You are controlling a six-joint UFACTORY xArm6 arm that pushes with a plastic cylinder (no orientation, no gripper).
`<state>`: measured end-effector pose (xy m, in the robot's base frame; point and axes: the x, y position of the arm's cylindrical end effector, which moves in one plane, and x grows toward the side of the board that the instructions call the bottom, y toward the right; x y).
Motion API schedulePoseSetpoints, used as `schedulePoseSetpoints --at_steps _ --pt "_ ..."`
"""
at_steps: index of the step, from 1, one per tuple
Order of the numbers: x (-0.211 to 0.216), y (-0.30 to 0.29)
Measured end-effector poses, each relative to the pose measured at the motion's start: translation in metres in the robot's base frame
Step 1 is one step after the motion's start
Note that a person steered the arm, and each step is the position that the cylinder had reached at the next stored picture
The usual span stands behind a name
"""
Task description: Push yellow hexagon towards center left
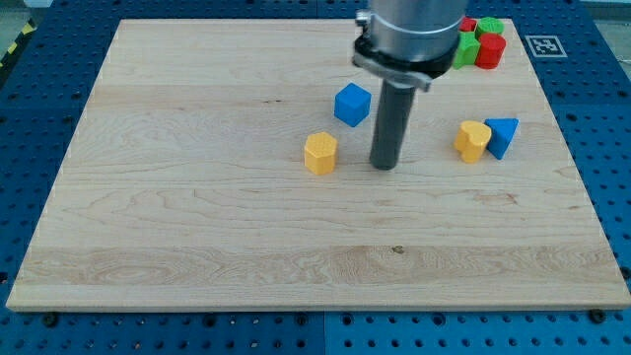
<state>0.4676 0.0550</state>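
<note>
The yellow hexagon (320,153) lies on the wooden board (197,217) a little above its middle. My tip (385,166) rests on the board just to the right of the hexagon, with a gap between them. A blue cube (352,104) sits above and between the hexagon and the rod.
A second yellow block (473,140) touches a blue triangular block (502,136) at the view's right. Green blocks (467,47) and red blocks (490,50) cluster at the top right corner, partly behind the arm. A blue pegboard surrounds the board.
</note>
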Motion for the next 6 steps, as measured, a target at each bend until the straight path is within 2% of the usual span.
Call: schedulePoseSetpoints --at_steps 2,4,5,6 --pt "0.004 -0.130" --pt "-0.003 -0.025" --pt "-0.032 -0.014" --pt "-0.034 -0.089"
